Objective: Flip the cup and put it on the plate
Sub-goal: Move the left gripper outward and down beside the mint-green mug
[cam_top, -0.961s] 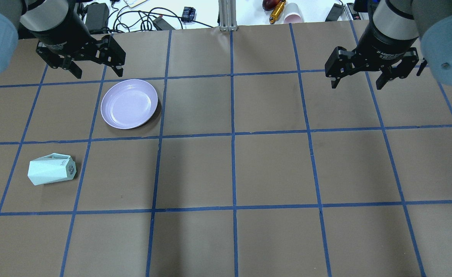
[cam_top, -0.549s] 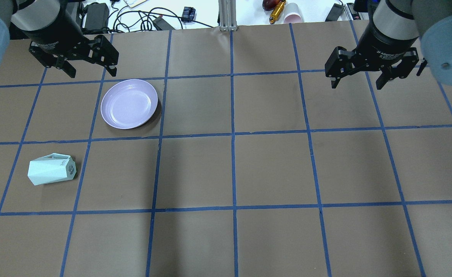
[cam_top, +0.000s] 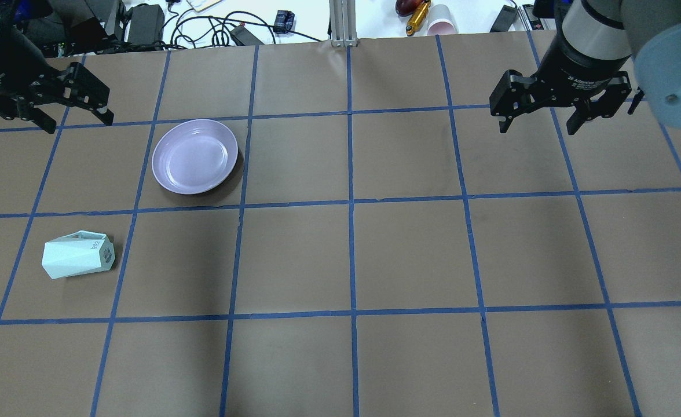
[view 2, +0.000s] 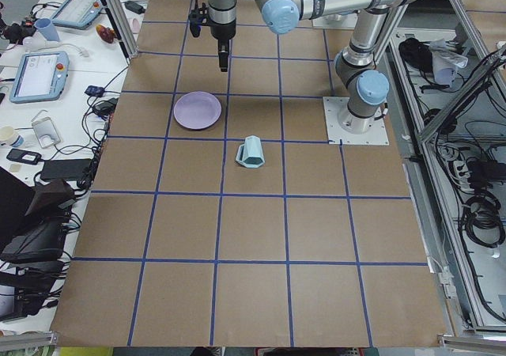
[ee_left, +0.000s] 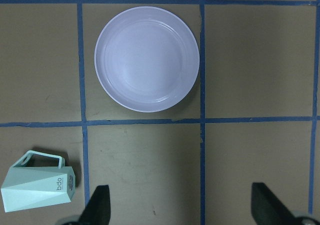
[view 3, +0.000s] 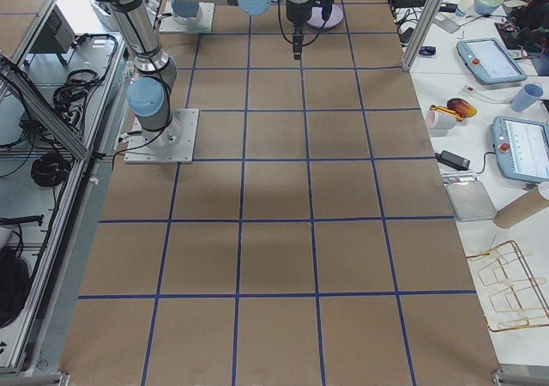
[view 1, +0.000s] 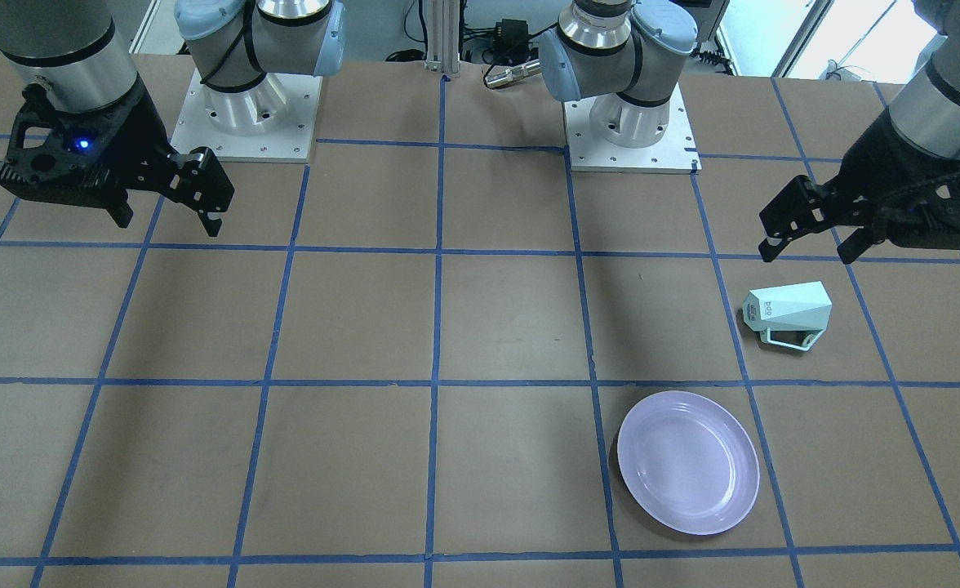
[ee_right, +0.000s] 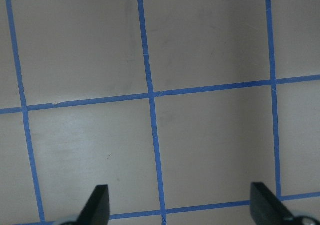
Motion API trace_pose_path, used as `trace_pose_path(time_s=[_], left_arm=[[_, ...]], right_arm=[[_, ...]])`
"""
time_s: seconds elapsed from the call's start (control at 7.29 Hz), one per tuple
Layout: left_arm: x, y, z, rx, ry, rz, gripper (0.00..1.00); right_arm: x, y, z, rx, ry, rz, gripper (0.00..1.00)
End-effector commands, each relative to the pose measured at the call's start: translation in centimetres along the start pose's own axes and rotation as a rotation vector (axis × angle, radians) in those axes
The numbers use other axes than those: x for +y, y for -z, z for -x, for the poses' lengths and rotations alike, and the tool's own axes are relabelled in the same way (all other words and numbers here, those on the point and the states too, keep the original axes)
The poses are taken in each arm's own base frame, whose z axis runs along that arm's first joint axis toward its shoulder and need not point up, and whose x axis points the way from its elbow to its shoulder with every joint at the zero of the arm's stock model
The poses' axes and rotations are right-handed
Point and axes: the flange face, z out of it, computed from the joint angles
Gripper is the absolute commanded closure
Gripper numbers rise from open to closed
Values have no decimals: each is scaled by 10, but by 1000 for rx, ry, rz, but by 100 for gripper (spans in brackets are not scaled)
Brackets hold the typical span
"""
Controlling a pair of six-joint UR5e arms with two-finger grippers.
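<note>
The pale mint-green cup [cam_top: 78,256] lies on its side on the table at the near left, handle toward the far side, mouth pointing to the overhead view's left. It also shows in the front view [view 1: 788,310] and the left wrist view [ee_left: 37,190]. The lavender plate [cam_top: 194,156] sits empty beyond it and to its right; it shows in the front view [view 1: 686,461] and the left wrist view [ee_left: 146,59]. My left gripper [cam_top: 79,123] is open and empty, high above the table, left of the plate. My right gripper [cam_top: 537,128] is open and empty at the far right.
Brown paper with a blue tape grid covers the table. The two arm bases [view 1: 243,106] [view 1: 627,122] stand at the robot's edge. Beyond the far edge are an aluminium post [cam_top: 343,23], cables and a pink paper cup [cam_top: 442,26].
My left gripper has moved to the left in the overhead view, away from the plate's far edge, still open. The right arm, cup and plate have not moved.
</note>
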Motion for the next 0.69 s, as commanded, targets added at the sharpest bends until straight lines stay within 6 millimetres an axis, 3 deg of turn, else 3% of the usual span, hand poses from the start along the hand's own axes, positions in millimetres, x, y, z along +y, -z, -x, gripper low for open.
trace_pose_path(time_s=[0.0,0.27,0.55], left_arm=[[8,-10,68,35,24,66,0],[16,-16,119,57,-25,76,0],[22,-35,180,120,13,79,0]], right_arm=[[0,0,0,0,0,0,0],[0,0,0,0,0,0,0],[0,0,0,0,0,0,0]])
